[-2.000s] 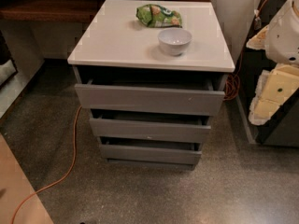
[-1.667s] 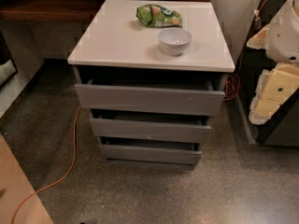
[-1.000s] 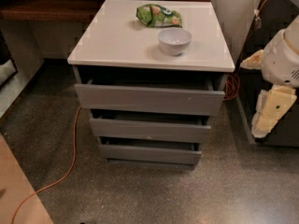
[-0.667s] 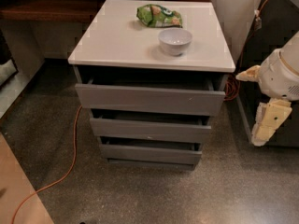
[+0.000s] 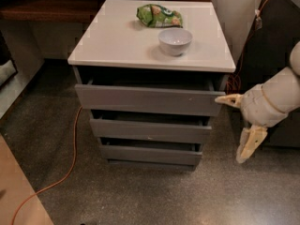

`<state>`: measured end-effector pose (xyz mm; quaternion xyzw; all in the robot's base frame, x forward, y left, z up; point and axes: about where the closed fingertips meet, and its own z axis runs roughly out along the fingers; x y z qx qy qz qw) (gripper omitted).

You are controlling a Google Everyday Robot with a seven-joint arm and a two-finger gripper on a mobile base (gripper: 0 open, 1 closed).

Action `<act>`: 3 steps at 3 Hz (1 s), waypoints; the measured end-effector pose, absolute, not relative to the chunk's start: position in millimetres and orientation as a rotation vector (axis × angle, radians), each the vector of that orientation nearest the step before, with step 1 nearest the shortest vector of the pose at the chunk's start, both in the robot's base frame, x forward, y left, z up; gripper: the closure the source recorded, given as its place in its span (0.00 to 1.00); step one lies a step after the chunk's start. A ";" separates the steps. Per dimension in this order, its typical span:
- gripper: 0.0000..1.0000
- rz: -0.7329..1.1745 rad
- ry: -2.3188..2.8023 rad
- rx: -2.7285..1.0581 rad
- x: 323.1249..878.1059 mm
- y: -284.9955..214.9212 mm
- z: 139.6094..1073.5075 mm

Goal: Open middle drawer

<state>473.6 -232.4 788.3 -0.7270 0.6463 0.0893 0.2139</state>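
Speckled floor, gripper right of middle drawer

One camera looks down from high up in front of the desk, quite near, facing its front. The hand shows at the right edge, fingers spread apart.

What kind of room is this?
Maybe an office or lab corner: a white-topped cabinet, a bowl and snack bag on it, an orange cable on the floor. The gripper hangs open beside the cabinet.
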 end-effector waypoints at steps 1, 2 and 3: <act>0.00 0.206 1.742 -2.032 488.5 -226.1 754.6; 0.00 0.202 1.747 -2.017 491.5 -226.0 751.1; 0.00 0.234 1.782 -1.982 490.2 -227.4 735.7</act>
